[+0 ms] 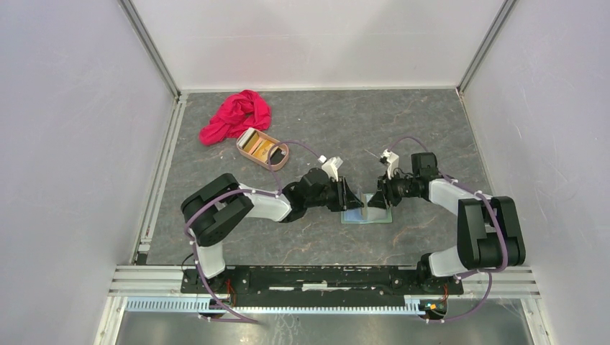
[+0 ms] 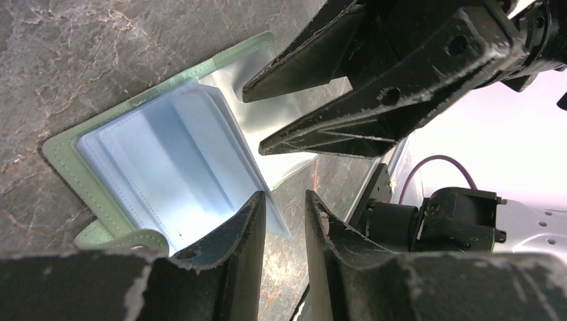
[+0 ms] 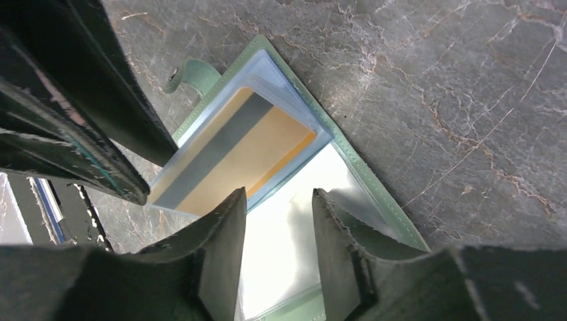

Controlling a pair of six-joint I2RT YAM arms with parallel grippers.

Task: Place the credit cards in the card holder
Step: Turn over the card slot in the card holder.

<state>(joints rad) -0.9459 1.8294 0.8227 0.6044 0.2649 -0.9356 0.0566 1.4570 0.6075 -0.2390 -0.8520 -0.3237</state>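
One pink cloth [image 1: 236,115] and a tray [image 1: 283,156] of credit cards [image 1: 257,146] back left, well apart from both arms, left gripper [image 2: 284,200] narrow and empty over the middle of the open card holder [image 3: 337,170], orange card [image 3: 261,144] tucked inside, right gripper [image 3: 277,197] wider, empty, just above.

Open card holder [image 1: 368,217], left end effector [image 1: 354,200] and right end effector [image 1: 377,199] over it, red cloth [image 1: 236,115] beyond

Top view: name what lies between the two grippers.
The open card holder lies flat between the left gripper and right gripper, as the top view shows.
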